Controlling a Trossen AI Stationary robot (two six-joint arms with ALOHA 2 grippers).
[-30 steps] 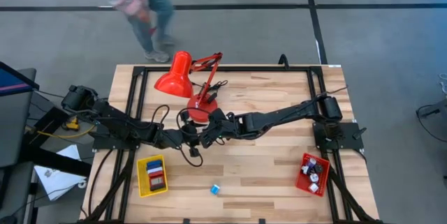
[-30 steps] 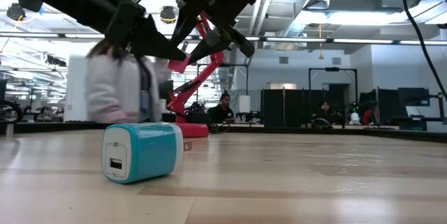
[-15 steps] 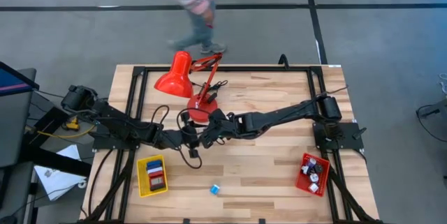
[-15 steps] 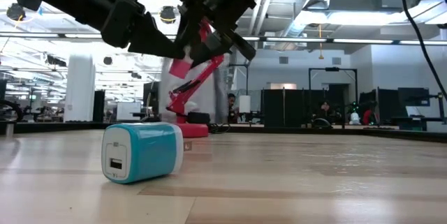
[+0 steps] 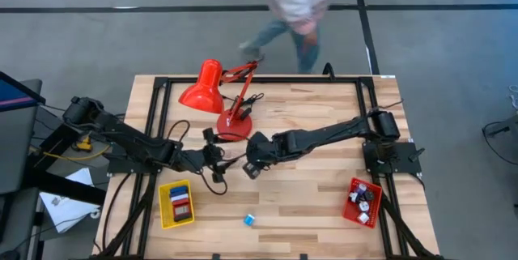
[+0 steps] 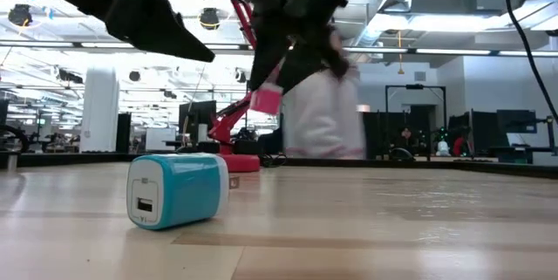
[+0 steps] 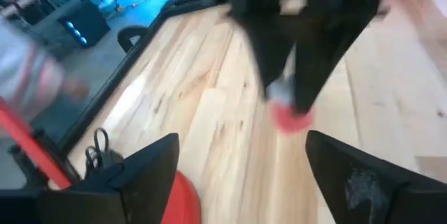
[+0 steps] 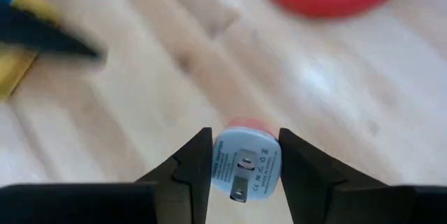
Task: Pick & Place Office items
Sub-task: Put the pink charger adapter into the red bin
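My right gripper [image 8: 244, 148] is shut on a small red charger block [image 6: 265, 100] with a white pronged face [image 8: 245, 165], held above the table's middle [image 5: 252, 167]. My left gripper [image 7: 243, 140] stands open just to its left [image 5: 212, 158], nothing between its fingers; its wrist view shows the red block [image 7: 290, 114] ahead in the other gripper. A blue-and-white charger block [image 6: 179, 190] lies on its side on the table near the front edge [image 5: 249, 220]. My right gripper pinches the red block by two opposite sides [image 8: 218, 160] between its two fingers. The white pronged face looks back toward the wrist. The fingers slant down toward the table's left. The block hangs clear of the table.
A red desk lamp [image 5: 218, 90] stands at the far middle, its base [image 5: 233, 128] close behind both grippers. A yellow tray [image 5: 164, 209] with items sits front left, a red tray [image 5: 353, 213] with items front right. A person [image 5: 298, 1] walks beyond the far edge.
My left gripper has opened and let go of the red block. My right gripper keeps the block and has moved a little toward the right and near edge. The person has walked from left to right behind the table.
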